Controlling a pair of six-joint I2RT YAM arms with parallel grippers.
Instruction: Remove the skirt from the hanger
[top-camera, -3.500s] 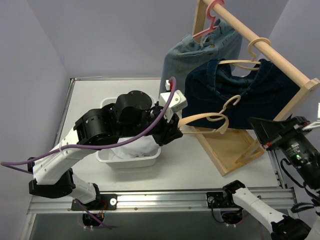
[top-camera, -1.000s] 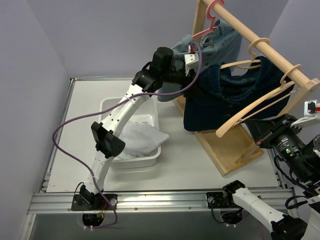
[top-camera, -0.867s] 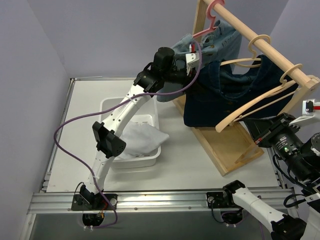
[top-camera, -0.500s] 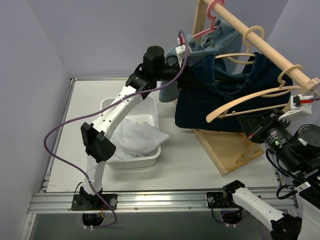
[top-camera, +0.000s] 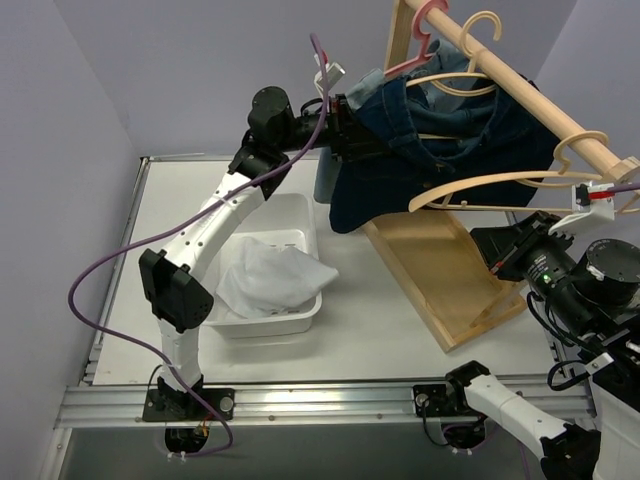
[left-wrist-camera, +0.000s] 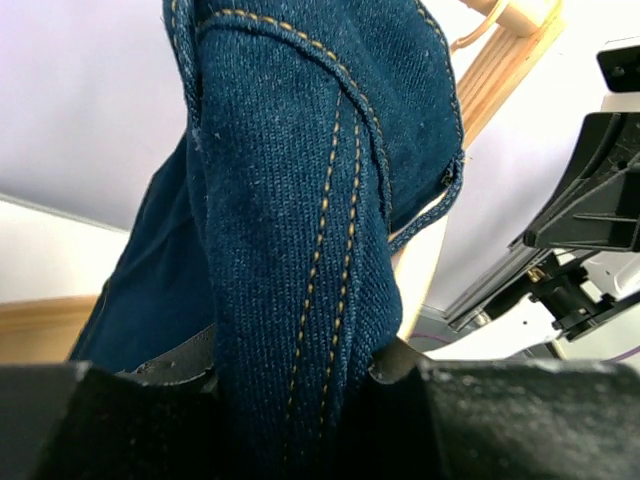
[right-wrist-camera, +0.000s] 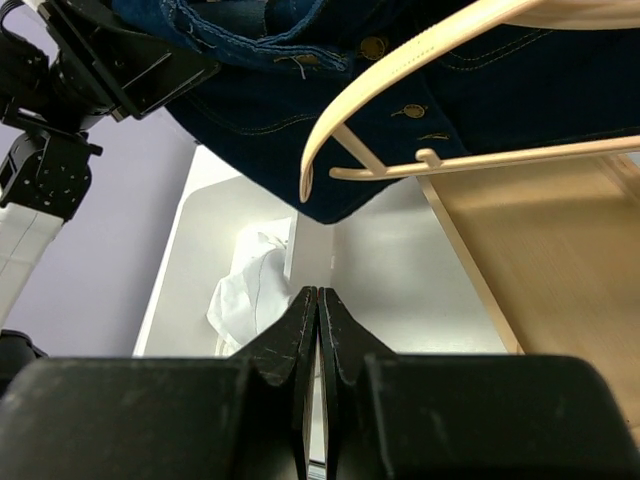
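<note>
Gripping the skirt (top-camera: 400, 175) up by the rail (top-camera: 530, 90), not yet off its hanger (top-camera: 452, 79).
Clamped between the fingers of the left gripper (left-wrist-camera: 295, 378): a thick seamed fold of dark denim, filling the middle of that wrist view. Pressed together on nothing, the fingers of the right gripper (right-wrist-camera: 318, 330), low under an empty wooden hanger (right-wrist-camera: 372, 85). Mostly hidden behind the skirt, a pale denim garment (top-camera: 370, 78) on a pink hanger (top-camera: 410, 63). Below on the surface (top-camera: 380, 330), a white bin (top-camera: 260, 322) with a crumpled white cloth (top-camera: 275, 280).
</note>
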